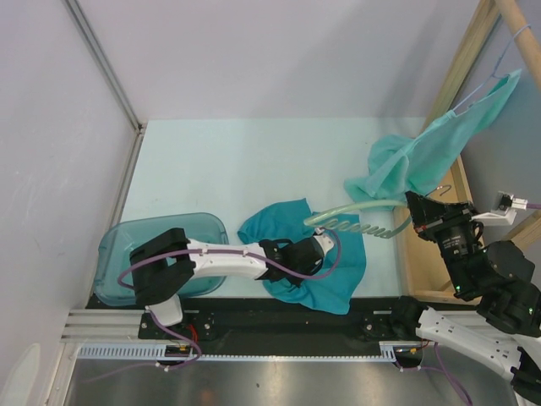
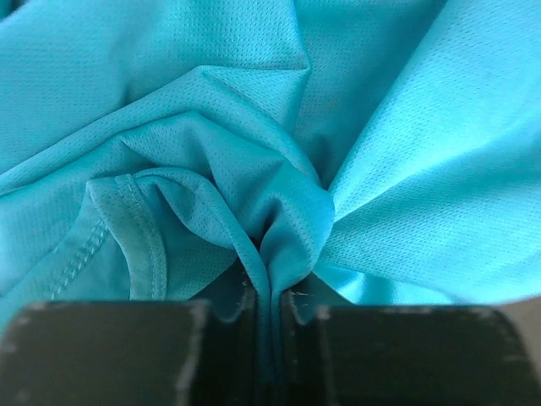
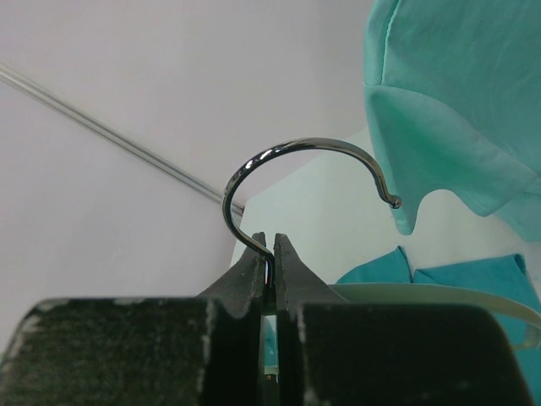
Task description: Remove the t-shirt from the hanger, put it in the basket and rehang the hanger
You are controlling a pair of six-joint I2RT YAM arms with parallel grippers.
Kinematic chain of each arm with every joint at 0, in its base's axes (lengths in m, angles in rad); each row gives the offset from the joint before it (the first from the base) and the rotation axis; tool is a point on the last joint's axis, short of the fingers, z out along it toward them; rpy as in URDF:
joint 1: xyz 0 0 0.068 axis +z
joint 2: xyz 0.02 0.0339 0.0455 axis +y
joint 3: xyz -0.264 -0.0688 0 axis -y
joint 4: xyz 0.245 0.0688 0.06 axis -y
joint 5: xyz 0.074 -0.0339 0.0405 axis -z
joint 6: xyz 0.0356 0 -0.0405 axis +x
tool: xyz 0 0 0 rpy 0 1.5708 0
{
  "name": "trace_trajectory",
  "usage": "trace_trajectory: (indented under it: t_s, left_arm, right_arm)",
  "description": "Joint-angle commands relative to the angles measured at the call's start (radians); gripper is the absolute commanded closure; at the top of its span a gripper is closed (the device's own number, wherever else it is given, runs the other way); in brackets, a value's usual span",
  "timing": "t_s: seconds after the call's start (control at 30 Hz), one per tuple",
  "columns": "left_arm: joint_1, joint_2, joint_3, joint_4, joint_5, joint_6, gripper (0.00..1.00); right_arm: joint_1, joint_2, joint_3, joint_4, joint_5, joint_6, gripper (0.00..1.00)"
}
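On the table (image 1: 211, 169) the blue t-shirt (image 1: 283, 224) lay heaped, apparently free of the pale green hanger (image 1: 359, 209) (whose tip reached the cloth's edge, so I could not be sure). The left gripper (image 2: 272, 296) pinched a fold of the shirt. The right gripper (image 3: 270, 254) was clamped on the hook (image 3: 296, 148). Little but letting go seemed left.

Left pincer (image 2: 270, 292) clamped, arm stretched low rightward — right pincer (image 3: 271, 258) clamped, wrist raised.
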Motion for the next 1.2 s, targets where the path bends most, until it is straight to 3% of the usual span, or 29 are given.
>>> trace_trajectory:
  t_s: [0.0,0.33,0.5,0.63,0.77,1.0,1.17]
  left_arm:
    - [-0.001,-0.106,0.017,-0.006,-0.034,-0.019,0.97]
    - [0.067,-0.379,-0.088,0.089,0.092,-0.095,1.00]
    - [0.174,-0.561,-0.131,0.106,0.190,-0.166,1.00]
    - [0.278,-0.727,-0.124,0.060,0.191,-0.201,1.00]
    - [0.325,-0.886,-0.081,-0.006,0.098,-0.191,1.00]
    - [0.338,-1.176,0.020,-0.098,-0.229,-0.100,1.00]
    - [0.338,-1.258,0.115,-0.119,-0.402,0.021,1.00]
  right_arm:
    - [-0.001,-0.022,0.001,0.060,0.014,0.035,1.00]
    - [-0.002,-0.038,0.001,0.061,0.012,0.034,1.00]
    - [-0.001,-0.048,-0.004,0.061,0.015,0.037,1.00]
    - [0.001,-0.039,-0.002,0.068,0.012,0.034,1.00]
    - [-0.001,-0.024,0.004,0.074,0.009,0.029,1.00]
    - [0.001,0.013,0.013,0.095,-0.003,0.017,1.00]
    - [0.001,0.033,0.021,0.103,-0.009,0.012,1.00]
